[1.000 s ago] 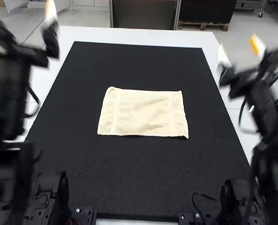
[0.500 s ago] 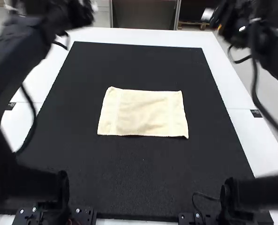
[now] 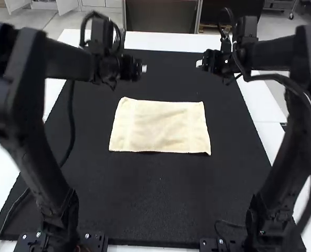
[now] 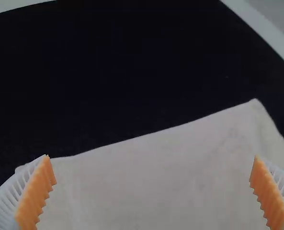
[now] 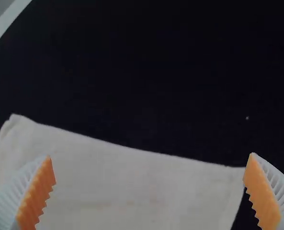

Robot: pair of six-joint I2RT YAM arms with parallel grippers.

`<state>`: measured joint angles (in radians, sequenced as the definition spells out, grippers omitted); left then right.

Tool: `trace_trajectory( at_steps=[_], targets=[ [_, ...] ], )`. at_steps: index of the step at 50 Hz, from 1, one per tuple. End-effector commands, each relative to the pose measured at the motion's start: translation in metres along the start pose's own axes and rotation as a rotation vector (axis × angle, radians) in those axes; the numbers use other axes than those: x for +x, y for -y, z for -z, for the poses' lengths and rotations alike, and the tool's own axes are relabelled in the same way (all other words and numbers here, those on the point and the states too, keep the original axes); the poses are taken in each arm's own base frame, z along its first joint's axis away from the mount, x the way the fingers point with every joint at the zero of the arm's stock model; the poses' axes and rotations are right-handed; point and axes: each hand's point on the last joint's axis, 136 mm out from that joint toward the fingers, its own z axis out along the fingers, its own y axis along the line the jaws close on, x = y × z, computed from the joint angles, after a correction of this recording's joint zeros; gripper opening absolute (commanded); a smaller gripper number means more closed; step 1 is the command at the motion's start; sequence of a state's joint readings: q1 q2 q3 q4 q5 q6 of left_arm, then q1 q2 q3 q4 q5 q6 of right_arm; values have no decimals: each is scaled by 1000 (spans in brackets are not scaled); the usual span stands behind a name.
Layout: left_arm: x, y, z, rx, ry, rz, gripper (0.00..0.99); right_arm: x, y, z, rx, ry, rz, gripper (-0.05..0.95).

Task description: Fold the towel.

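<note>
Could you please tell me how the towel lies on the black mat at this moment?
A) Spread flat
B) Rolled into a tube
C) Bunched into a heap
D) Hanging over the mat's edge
A: the towel lies flat on the black mat, its four corners spread out.

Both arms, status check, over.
Left gripper open, empty. Right gripper open, empty. Cream towel lying flat on black mat, nothing on top of it.

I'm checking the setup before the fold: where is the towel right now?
In the high view, the towel lies flat near the middle of the black mat, between the left arm and the right arm.
</note>
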<state>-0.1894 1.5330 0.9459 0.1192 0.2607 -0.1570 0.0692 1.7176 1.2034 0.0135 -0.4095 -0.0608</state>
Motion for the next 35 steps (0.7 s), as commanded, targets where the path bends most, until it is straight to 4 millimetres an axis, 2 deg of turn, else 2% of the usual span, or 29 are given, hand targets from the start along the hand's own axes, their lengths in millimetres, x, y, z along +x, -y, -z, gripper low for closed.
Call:
trace_trajectory(
  at_steps=[1,4,6,9,13,16,21,25,28,32,35],
  targets=[
    [7,-33,-16,-135,-16,-95,956,-6,27,-17,73,3,124,910],
    [5,-49,-23,-196,0,-136,966,3,38,-28,98,-25,150,910],
    [-5,-60,-23,-249,36,-166,967,6,45,-35,112,-36,167,911],
    [-12,-67,-28,-266,68,-172,966,14,50,-46,105,-59,158,910],
    [-7,-78,-39,-276,43,-162,964,35,52,-60,73,-123,106,910],
    [0,-93,-46,-294,10,-139,954,51,54,-70,59,-165,88,910],
    [3,-115,-55,-323,-3,-116,952,62,53,-80,48,-180,82,910],
    [13,-121,-65,-323,-28,-112,952,65,53,-87,43,-182,79,903],
    [25,-123,-72,-316,-57,-109,954,75,57,-95,44,-198,73,857],
    [26,-127,-76,-320,-55,-105,954,82,59,-99,42,-210,72,805],
    [29,-127,-80,-317,-57,-105,956,87,59,-103,40,-218,76,803]
  ],
)
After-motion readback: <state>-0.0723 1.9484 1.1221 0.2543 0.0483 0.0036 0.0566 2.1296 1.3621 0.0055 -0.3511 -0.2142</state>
